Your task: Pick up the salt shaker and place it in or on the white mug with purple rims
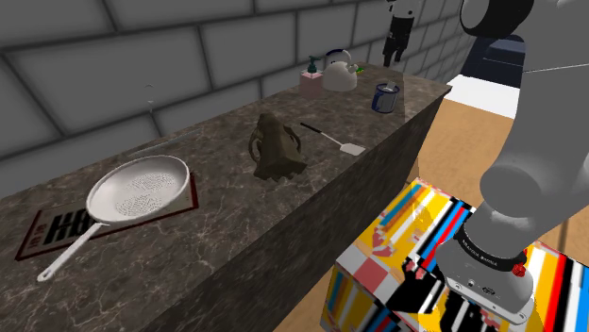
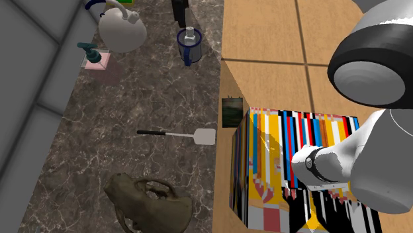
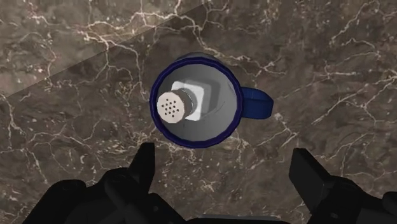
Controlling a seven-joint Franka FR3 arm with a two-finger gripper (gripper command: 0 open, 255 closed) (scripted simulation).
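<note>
White veins run through the dark brown marble surface point(image 3: 76, 57). The white mug point(image 3: 219, 124) has a deep blue, perhaps purple, rim and handle. The pale salt shaker point(image 3: 173, 107) has a grey dotted cap. Bright multicoloured stripes cover the box stand point(image 2: 291, 152).

Pincer point(image 3: 224, 154) agape, aim straight down.

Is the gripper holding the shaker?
No: the gripper is open, and the shaker stands inside the mug, untouched.
</note>
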